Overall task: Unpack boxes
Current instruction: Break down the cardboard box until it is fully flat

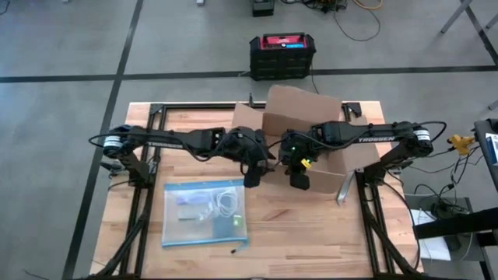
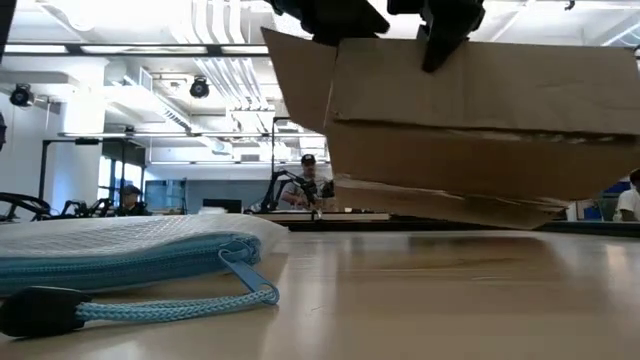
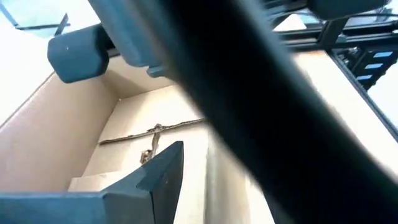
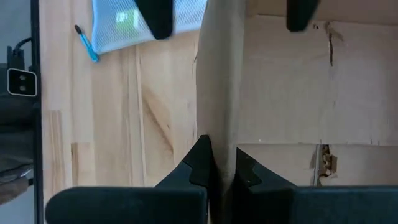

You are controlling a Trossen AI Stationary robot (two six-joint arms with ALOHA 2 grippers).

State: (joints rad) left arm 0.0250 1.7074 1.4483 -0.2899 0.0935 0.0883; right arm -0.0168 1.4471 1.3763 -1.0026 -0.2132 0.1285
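Right claw [image 4: 224,171] pinched on a wall edge of the cardboard box [image 1: 311,128]; left claw [image 1: 253,177] also at the box edge, fingers spread. Box lifted off the tabletop [image 1: 311,233], tilted, toward 1 o'clock; plastic bag [image 1: 204,211] at 7 o'clock.

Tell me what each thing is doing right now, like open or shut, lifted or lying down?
cardboard box: open, tilted, lifted off the table at its near side in the low view.
right gripper: jaws shut on a wall of the cardboard box.
left gripper: at the box's open side; jaws' state unclear.
plastic bag: lying flat on the table, things inside.
black crate: standing on the floor beyond the table.
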